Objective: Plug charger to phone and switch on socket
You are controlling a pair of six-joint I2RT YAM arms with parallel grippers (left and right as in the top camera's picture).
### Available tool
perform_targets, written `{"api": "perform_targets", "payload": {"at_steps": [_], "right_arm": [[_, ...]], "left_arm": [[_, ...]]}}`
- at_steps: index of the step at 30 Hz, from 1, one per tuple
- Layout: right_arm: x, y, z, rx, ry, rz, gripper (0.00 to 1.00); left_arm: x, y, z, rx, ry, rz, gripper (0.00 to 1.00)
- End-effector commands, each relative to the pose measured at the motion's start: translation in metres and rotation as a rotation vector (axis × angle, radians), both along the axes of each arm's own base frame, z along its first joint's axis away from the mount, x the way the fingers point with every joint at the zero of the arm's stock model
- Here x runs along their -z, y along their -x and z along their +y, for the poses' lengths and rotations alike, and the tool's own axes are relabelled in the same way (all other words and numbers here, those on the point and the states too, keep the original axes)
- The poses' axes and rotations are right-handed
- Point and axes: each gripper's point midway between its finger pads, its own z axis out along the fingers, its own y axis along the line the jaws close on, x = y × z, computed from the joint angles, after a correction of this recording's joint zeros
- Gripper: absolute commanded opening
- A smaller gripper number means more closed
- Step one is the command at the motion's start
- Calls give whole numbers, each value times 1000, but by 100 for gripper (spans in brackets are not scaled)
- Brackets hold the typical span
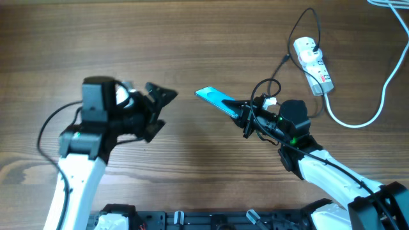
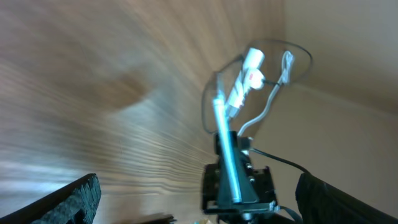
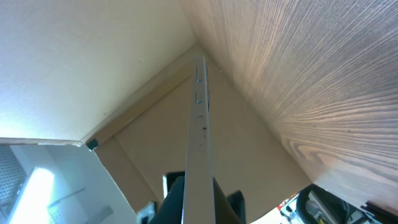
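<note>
Turquoise phone pinched in my right gripper

My right gripper (image 1: 245, 119) is pressed together on one end of the phone (image 1: 214, 99), and the phone's free end points toward my left gripper (image 1: 160, 112). That gripper stands spread wide, holding nothing and clear of the phone. The socket (image 1: 313, 64) lies on the table (image 1: 192, 38) to the far right. The black cable of the charger (image 1: 295, 27) loops from there toward my right gripper.

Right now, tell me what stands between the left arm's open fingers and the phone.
Nothing visible does. The open left fingers face the phone, gripped by the right fingers, with only bare table between them. The black charger cable loops on the phone's far side, beside the right fingers.
</note>
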Motion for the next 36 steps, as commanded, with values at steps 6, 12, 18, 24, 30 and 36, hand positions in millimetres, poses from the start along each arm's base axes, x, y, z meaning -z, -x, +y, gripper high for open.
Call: {"api": "perform_targets", "payload": {"at_steps": [6,12,18,24,30,36], "right_arm": [[-4,-1,3,-10,10,-18,5],[-5,-1,3,-11,10,-19,5],[-21,5,14,-41,-23,-90,5],[-21,5,16,-40,-21,-90,5],[-28,6,18,-49,-50,-98,4],[-32,11,20,-79,-59,-110,5]], "left_arm": [[37,-19,-76,74,125,179,90],[37,-26,-94,46,97,135,84],[39,-25,-96,28,96,152,69],[39,-27,-96,17,93,152,50],[40,-28,-94,-1,93,159,46],[41,-28,-94,-4,88,159,36]]}}
